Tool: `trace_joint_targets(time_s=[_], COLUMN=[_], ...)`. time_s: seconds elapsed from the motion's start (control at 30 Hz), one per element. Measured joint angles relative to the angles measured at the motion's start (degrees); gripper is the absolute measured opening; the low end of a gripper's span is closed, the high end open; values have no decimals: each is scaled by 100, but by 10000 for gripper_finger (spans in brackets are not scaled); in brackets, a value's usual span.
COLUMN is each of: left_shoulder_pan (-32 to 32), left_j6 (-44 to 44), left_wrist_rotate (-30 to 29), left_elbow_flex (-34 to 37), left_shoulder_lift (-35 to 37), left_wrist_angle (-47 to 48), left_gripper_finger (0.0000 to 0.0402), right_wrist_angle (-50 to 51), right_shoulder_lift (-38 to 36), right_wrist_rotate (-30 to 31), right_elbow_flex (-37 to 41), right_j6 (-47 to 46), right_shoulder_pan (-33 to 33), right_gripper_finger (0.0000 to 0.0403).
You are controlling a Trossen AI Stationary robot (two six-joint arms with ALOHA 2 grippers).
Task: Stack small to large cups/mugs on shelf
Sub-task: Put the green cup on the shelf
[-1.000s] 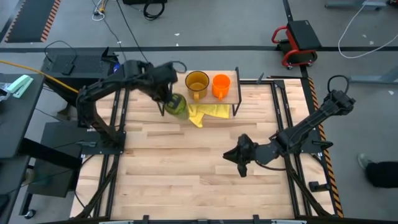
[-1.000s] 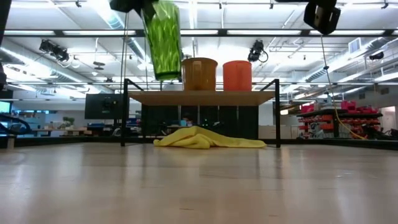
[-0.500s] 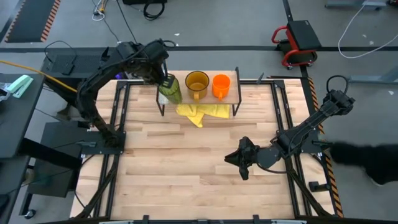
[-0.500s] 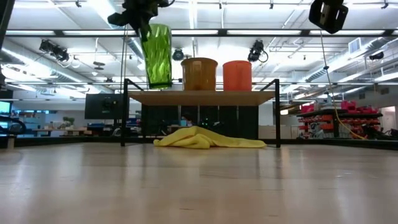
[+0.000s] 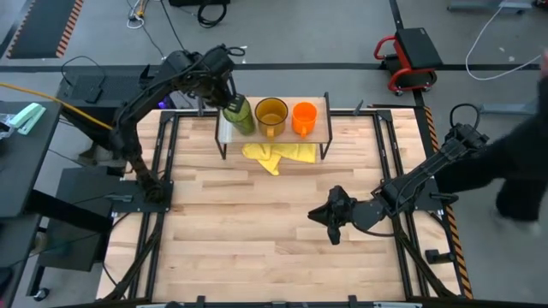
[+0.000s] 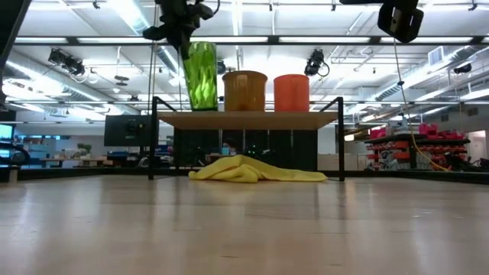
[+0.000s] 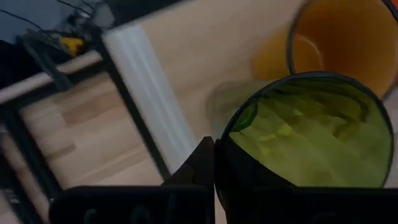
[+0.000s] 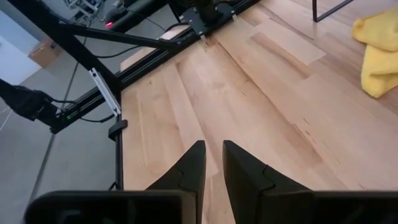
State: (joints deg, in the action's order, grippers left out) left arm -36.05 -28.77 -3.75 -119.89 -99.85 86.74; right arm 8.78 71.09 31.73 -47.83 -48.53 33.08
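Note:
My left gripper [image 5: 226, 100] is shut on the bright green tumbler [image 5: 239, 114], which stands over the left end of the shelf [image 6: 244, 119], next to the amber mug [image 5: 271, 114]. In the low view the tumbler's base [image 6: 202, 108] is at the plank top; whether it touches I cannot tell. The orange mug [image 5: 304, 117] rests on its base on the plank, right of the amber mug. My right gripper [image 5: 330, 224] hangs above the table's right half, its fingers [image 8: 194, 158] slightly apart with nothing between them. My left gripper holds the tumbler by its rim [image 7: 231, 134], on the side away from the amber mug. One finger [image 7: 200, 165] is outside the wall; the other seems to be inside. The fingers come steeply from above. The tumbler hangs nearly upright, mouth up, leaning a little.
A crumpled yellow cloth [image 5: 278, 154] lies on the table under and in front of the shelf. A whitish strip [image 7: 146, 93] marks the shelf's left end. Black frame rails [image 8: 102, 90] run along the table's sides. A blurred person [image 5: 514, 162] is at the right edge.
My left gripper has carried the green tumbler from in front of the shelf's left end toward the table's far edge and over the plank beside the amber mug. The tumbler has stayed at about the same height and stands more upright.

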Motion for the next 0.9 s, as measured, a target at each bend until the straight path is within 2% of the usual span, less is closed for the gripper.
trace_joint_targets(time_s=[0.17,0.33,0.53,0.9], left_shoulder_pan=[-147,-144,-129,-182], left_j6=[26,121,141,65], left_wrist_rotate=[-238,-138,-10,-93], left_elbow_flex=[-715,-1188,-1229,-1238], left_shoulder_lift=[-203,-507,-740,-665], left_wrist_angle=[276,346,330,327], left_gripper_finger=[12,12,12,12], right_wrist_angle=[28,79,103,164], right_shoulder_lift=[0,0,0,0], right_wrist_rotate=[0,0,0,0], right_elbow_flex=[0,0,-2,-2], right_j6=[-79,-79,-81,-94], right_shoulder_pan=[-2,-2,0,-7], right_gripper_finger=[61,61,61,61])
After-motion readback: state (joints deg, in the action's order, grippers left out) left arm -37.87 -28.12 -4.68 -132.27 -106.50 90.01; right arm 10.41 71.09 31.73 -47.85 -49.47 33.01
